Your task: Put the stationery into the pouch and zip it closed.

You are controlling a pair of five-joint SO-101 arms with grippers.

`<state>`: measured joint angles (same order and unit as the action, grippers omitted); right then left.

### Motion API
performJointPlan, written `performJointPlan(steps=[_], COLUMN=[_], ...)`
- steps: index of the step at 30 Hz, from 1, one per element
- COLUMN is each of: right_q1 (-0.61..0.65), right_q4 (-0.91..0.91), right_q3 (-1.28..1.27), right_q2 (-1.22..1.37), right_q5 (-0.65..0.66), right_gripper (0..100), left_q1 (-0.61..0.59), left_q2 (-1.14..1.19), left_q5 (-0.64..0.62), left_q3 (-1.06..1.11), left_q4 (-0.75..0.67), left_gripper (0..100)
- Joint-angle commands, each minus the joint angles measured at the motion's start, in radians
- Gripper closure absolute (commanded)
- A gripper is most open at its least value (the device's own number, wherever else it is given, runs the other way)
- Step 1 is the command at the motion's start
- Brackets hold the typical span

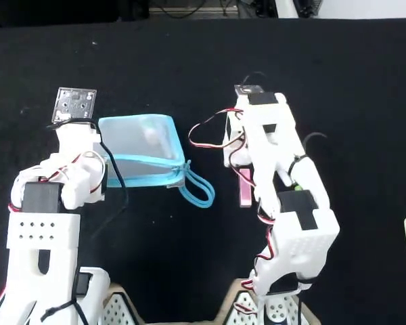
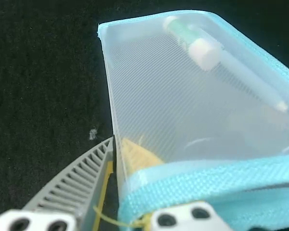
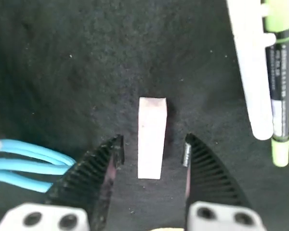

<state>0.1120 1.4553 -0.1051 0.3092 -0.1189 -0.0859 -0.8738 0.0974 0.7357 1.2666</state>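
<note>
Pouch [image 1: 139, 150]: translucent ribbed plastic with light-blue woven trim, lying flat on the black cloth counter [image 1: 365, 101], left of centre. Its blue loop strap [image 1: 200, 191] trails toward the right arm. Inside, a white capped tube [image 2: 195, 43] lies along the far trim, and the left tool's other finger shows yellow through the plastic at the near corner. The left tool [image 2: 116, 153] is clamped on the pouch's edge, with a grey ridged finger [image 2: 82, 185] against the outside. A pink rectangular eraser [image 3: 151, 137] lies on the cloth near the strap, between the black ridged fingers [image 3: 94, 168] of the right tool [image 3: 153, 144]. These stand apart, with a gap on either side of the eraser. A white pen [image 3: 250, 67] and a green highlighter [image 3: 279, 82] lie side by side close by. The cloth stretches well beyond the pouch's far edge.
</note>
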Motion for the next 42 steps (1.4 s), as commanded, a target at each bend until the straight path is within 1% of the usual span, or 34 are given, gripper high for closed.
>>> performJointPlan(steps=[1,5,8,11,13,18,21,24,26,32,35,40,42], right_q1=[0.011,0.005,0.006,0.008,0.009,-0.011,-0.035,-0.061,-0.075,-0.075,-0.077,-0.075,-0.075], right_q4=[-0.006,0.069,0.094,0.098,0.109,0.16,0.161,0.155,0.155,0.155,0.11,-0.034,-0.066], right_q3=[0.087,0.191,0.259,0.302,0.32,0.351,0.351,0.351,0.349,0.357,0.34,0.17,0.12], right_q2=[-0.013,0.073,0.137,0.208,0.246,0.28,0.283,0.285,0.278,0.277,0.229,0.094,0.067], right_q5=[-0.023,-0.018,-0.018,-0.014,0.02,0.038,0.04,0.04,0.043,0.121,0.153,0.152,0.153], right_gripper=[80.8,80.8,80.9,80.9,80.9,81.0,87.4,99.3,98.2,98.8,98.8,98.7,98.5], left_q1=[-0.021,-0.021,-0.021,-0.021,-0.021,-0.021,-0.021,-0.021,-0.021,-0.021,-0.021,-0.021,-0.021], left_q2=[0.006,0.006,0.006,0.006,0.006,0.006,0.006,0.006,0.006,0.006,0.006,0.006,0.006], left_q5=[-0.002,-0.002,-0.002,-0.002,-0.002,-0.002,-0.002,-0.002,-0.002,0.0,0.0,0.0,0.0], left_q3=[0.021,0.021,0.021,0.021,0.021,0.021,0.021,0.021,0.021,0.021,0.021,0.021,0.019], left_q4=[-0.008,-0.008,-0.008,-0.008,-0.008,-0.008,-0.008,-0.008,-0.008,-0.008,-0.008,-0.008,-0.008], left_gripper=[97,97,97,97,97,97,97,97,97,97,97,97,97])
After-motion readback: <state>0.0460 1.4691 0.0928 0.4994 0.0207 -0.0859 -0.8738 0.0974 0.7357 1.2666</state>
